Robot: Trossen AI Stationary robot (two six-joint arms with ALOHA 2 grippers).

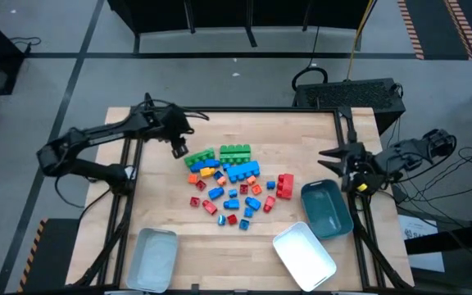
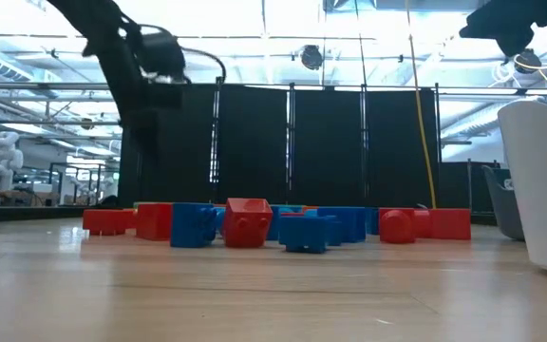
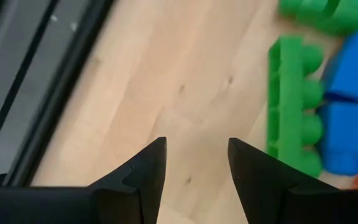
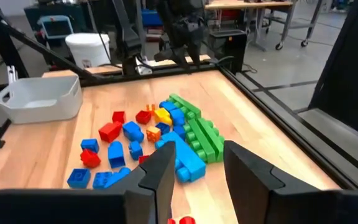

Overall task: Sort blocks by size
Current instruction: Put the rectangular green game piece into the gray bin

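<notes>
We've got the left gripper (image 1: pixel 178 151) hovering just off the 9 o'clock edge of the pile of small studded plastic bricks (image 1: pixel 232 184) in green, blue, red and orange. Its fingers are spread with nothing between them. Best bet, we reckon: slide over the long green studded brick (image 1: pixel 200 157), straddle its narrow width, then close squarely. The pale grey plastic tray (image 1: pixel 152 258) at 7 o'clock looks empty, same for the white plastic tray (image 1: pixel 303 253) at 5 and the teal plastic tray (image 1: pixel 326 209) at 4. The right gripper (image 1: pixel 336 155) waits at 3 o'clock, also parted and holding nothing.
</notes>
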